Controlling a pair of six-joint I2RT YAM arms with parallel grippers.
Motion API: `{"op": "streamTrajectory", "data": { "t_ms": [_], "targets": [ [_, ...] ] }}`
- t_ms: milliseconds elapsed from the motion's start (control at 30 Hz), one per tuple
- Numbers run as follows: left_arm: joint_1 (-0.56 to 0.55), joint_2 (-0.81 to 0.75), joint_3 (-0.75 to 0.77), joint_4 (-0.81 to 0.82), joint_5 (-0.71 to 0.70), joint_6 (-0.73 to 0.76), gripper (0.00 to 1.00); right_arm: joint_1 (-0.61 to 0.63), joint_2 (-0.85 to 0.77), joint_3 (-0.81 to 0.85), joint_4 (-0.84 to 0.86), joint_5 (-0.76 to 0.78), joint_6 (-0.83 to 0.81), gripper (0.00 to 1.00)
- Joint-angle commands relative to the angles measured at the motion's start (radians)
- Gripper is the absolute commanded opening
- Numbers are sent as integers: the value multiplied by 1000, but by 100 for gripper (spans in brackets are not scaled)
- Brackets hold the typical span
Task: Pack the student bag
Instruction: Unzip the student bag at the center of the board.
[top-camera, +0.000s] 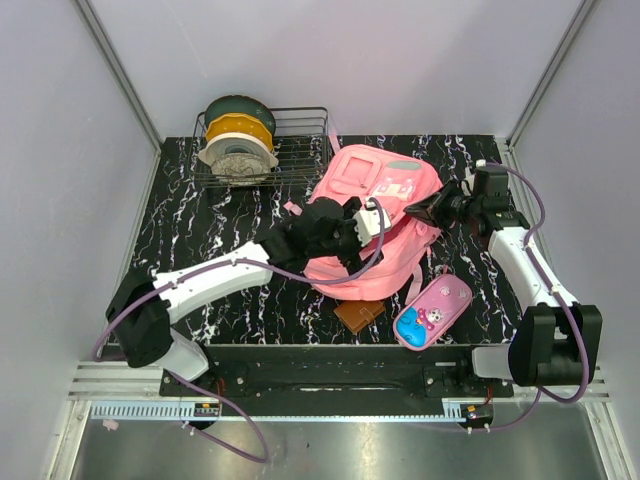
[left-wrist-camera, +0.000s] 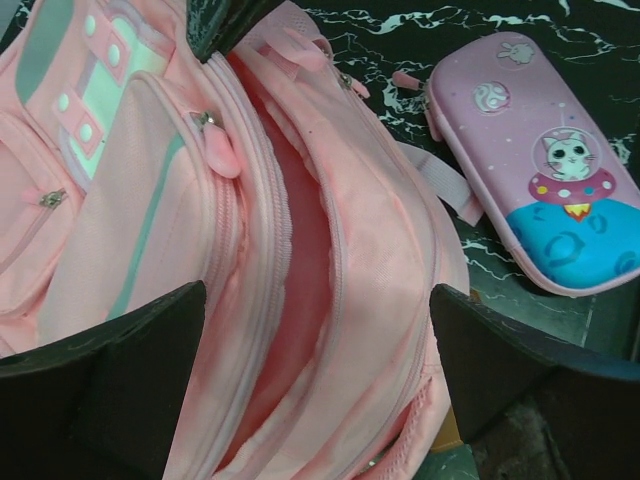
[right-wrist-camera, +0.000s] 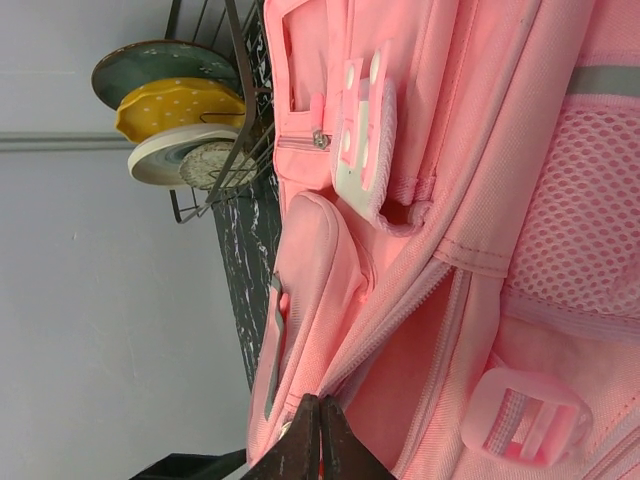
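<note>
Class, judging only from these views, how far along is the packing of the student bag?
Done: the student bag is unzipped, its main compartment gaping. In hand: the right gripper pinches the bag's edge; the left gripper hovers open above the opening. Left: the pencil case and brown item lie outside.

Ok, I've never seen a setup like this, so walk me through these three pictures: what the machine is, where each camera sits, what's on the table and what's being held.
Two robot arms are bolted at the near edge of a black marbled table. One picture looks down from above; the others come from cameras on each wrist. On the table lie a large soft pink fabric backpack, a pink pencil case with a cartoon cat, a small brown flat item and a wire rack of plates. The left gripper hangs open over the backpack's unzipped main compartment, holding nothing. The right gripper is shut, apparently pinching the backpack's edge.
</note>
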Motion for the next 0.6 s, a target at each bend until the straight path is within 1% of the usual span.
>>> {"op": "streamTrajectory", "data": {
  "t_ms": [0,67,100,167,200,300,367,400,533,567],
  "targets": [
    [-6,34,72,37,-131,51,98,-3,-47,77,83,-49,1,0],
    [-6,37,85,42,-139,48,92,-3,-54,74,74,-43,-3,0],
    [-4,37,86,49,-144,45,84,-4,-53,71,71,-43,-8,0],
    [-4,40,88,62,-154,27,75,-3,-56,65,68,-43,-6,0],
    [-3,45,91,63,-161,19,64,-3,-58,62,68,-44,-5,0],
    [6,75,123,28,-162,-4,63,-3,-68,56,68,-44,-2,0],
    [9,100,144,10,-164,-12,59,-3,-76,54,66,-48,-3,0],
    [11,106,149,8,-170,-15,55,-3,-81,54,65,-48,-5,0],
    [14,141,181,-15,-196,-13,21,-3,-94,51,46,-52,-12,0],
    [14,146,184,-29,-228,-12,9,-4,-100,47,45,-52,-14,0]
  ]
}}
